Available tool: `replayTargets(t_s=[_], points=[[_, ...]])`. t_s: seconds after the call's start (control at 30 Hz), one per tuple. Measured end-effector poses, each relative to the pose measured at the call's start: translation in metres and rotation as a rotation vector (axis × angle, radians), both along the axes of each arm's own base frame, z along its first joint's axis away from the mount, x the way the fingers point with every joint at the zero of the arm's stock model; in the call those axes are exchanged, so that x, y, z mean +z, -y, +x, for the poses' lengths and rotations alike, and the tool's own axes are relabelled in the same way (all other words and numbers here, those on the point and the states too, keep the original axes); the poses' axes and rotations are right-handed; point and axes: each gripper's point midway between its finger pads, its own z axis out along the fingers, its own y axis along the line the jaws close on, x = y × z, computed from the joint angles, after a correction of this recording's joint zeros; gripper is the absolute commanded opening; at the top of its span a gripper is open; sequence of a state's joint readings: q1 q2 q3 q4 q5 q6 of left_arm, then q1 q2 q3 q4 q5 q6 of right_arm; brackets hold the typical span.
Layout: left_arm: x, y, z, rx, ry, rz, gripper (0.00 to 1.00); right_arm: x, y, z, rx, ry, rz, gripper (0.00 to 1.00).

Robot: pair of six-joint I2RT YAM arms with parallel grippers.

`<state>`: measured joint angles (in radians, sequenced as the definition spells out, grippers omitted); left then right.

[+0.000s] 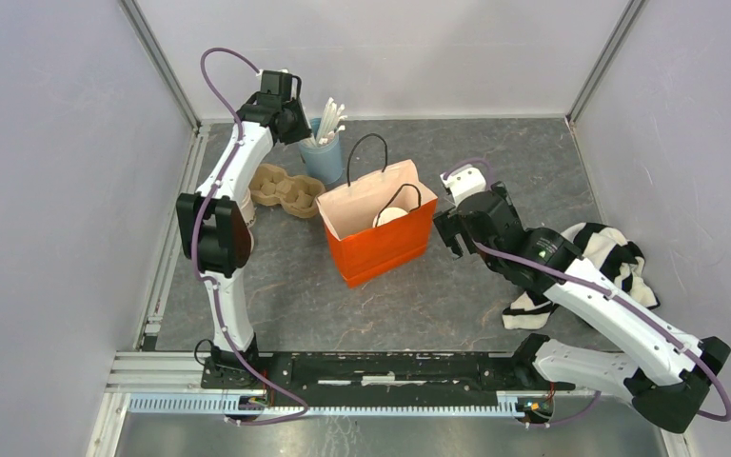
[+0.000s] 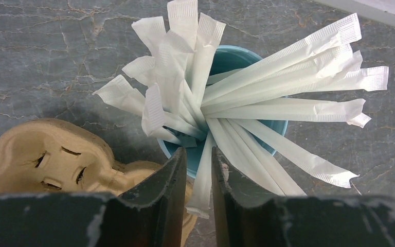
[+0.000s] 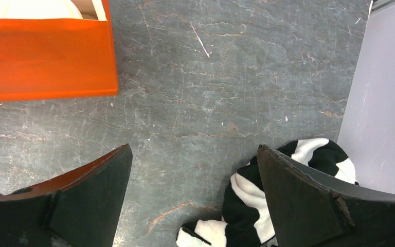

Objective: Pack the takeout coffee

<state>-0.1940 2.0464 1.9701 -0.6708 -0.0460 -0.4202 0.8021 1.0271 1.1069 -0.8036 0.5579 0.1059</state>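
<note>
Grey marbled worktop (image 1: 533,152), pale walls on three sides. Orange bag (image 1: 385,248) stood open mid-worktop. The takeout coffee (image 1: 390,216) sat inside it, with only its white lid showing over the rim.

Left pincer (image 2: 199,154) was at the blue cup (image 2: 236,54) of wrapped straws (image 2: 288,67), fingers nearly together with one of them lying in the narrow gap. Couldn't tell if it was truly pinched or just bracketed. Cardboard cup carrier (image 2: 41,154) was just beside the blue cup.

Right pincer (image 3: 194,149) was spread wide and empty, hanging over bare worktop just right of the bag, with a striped cloth (image 3: 247,200) nearby.

Risks, as judged:
- The straws fan out and overlap, so a lift could drag neighbours along or scatter them.
- The paper wrapper is thin and slick, so a weak pinch could let the straw slip.
- A sideways pull could tip the blue cup.
- The bag is light and soft, so a bump from the right arm could topple it and spill the coffee.
- The bag's handles could snag a straw on the way in.
</note>
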Motion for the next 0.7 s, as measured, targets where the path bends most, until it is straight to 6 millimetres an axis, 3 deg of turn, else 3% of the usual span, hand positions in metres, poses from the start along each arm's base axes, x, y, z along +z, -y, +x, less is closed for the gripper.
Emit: replayTargets(t_s=[0.1, 0.43, 0.7], points=[[0.0001, 0.0000, 0.0001, -0.001, 0.000, 0.000, 0.41, -0.0004, 0.0001, 0.0006, 0.002, -0.001, -0.005, 0.98], [-0.0011, -0.0002, -0.0014, -0.001, -0.007, 0.002, 0.29, 0.0003, 0.0023, 0.0021, 0.007, 0.003, -0.021, 0.98], [-0.0019, -0.0002, -0.0024, -0.002, -0.012, 0.002, 0.30, 0.0022, 0.0039, 0.0032, 0.011, 0.011, -0.027, 0.98]])
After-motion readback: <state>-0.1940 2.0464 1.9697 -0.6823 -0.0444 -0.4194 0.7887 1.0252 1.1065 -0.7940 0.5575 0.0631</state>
